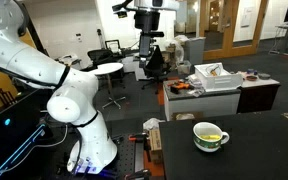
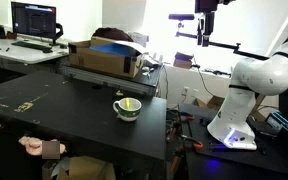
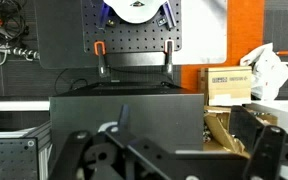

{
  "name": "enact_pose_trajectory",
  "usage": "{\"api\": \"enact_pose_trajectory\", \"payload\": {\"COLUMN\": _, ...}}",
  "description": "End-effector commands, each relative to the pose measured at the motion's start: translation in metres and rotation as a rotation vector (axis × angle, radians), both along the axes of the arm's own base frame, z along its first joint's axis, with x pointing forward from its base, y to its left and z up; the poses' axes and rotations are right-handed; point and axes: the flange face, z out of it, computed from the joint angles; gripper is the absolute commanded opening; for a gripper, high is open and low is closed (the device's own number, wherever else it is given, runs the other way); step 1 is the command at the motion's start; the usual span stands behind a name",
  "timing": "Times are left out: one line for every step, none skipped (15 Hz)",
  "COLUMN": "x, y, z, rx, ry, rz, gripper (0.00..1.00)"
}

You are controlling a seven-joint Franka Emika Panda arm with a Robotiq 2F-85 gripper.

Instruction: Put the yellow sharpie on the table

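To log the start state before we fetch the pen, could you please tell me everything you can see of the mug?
The mug is squat and wide-mouthed, white with green markings on its wall, and looks ceramic. It stands upright on the dark table, as both exterior views show. Something yellow, apparently the yellow sharpie, lies inside it near the rim. Nothing else touches the mug. A handle is visible on one side.

I see a dark, plain tabletop [image 2: 54, 120] with one white-and-green mug [image 2: 127, 108] standing upright on it, toward the robot's side.
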Motion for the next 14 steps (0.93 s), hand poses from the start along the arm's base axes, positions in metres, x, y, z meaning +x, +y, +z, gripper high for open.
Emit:
{"api": "enact_pose_trajectory", "payload": {"x": 0.000, "y": 0.000, "z": 0.001, "rx": 0.000, "ry": 0.001, "rz": 0.000, "gripper": 1.00}}
{"api": "enact_pose_trajectory", "payload": {"x": 0.000, "y": 0.000, "z": 0.001, "rx": 0.000, "ry": 0.001, "rz": 0.000, "gripper": 1.00}}
{"api": "enact_pose_trajectory", "payload": {"x": 0.000, "y": 0.000, "z": 0.001, "rx": 0.000, "ry": 0.001, "rz": 0.000, "gripper": 1.00}}
{"api": "enact_pose_trajectory", "payload": {"x": 0.000, "y": 0.000, "z": 0.001, "rx": 0.000, "ry": 0.001, "rz": 0.000, "gripper": 1.00}}
{"api": "enact_pose_trajectory", "payload": {"x": 0.000, "y": 0.000, "z": 0.001, "rx": 0.000, "ry": 0.001, "rz": 0.000, "gripper": 1.00}}
{"api": "enact_pose_trajectory", "payload": {"x": 0.000, "y": 0.000, "z": 0.001, "rx": 0.000, "ry": 0.001, "rz": 0.000, "gripper": 1.00}}
{"api": "enact_pose_trajectory", "payload": {"x": 0.000, "y": 0.000, "z": 0.001, "rx": 0.000, "ry": 0.001, "rz": 0.000, "gripper": 1.00}}
{"api": "enact_pose_trajectory", "payload": {"x": 0.000, "y": 0.000, "z": 0.001, "rx": 0.000, "ry": 0.001, "rz": 0.000, "gripper": 1.00}}
{"api": "enact_pose_trajectory", "payload": {"x": 0.000, "y": 0.000, "z": 0.001, "rx": 0.000, "ry": 0.001, "rz": 0.000, "gripper": 1.00}}
{"api": "enact_pose_trajectory", "payload": {"x": 0.000, "y": 0.000, "z": 0.001, "rx": 0.000, "ry": 0.001, "rz": 0.000, "gripper": 1.00}}
{"api": "enact_pose_trajectory", "payload": {"x": 0.000, "y": 0.000, "z": 0.001, "rx": 0.000, "ry": 0.001, "rz": 0.000, "gripper": 1.00}}
{"api": "enact_pose_trajectory", "payload": {"x": 0.004, "y": 0.000, "z": 0.001, "rx": -0.004, "ry": -0.003, "rz": -0.004, "gripper": 1.00}}
{"api": "enact_pose_trajectory", "payload": {"x": 0.007, "y": 0.000, "z": 0.002, "rx": -0.010, "ry": -0.012, "rz": -0.006, "gripper": 1.00}}
{"api": "enact_pose_trajectory", "payload": {"x": 0.011, "y": 0.000, "z": 0.004, "rx": -0.016, "ry": -0.022, "rz": -0.012, "gripper": 1.00}}
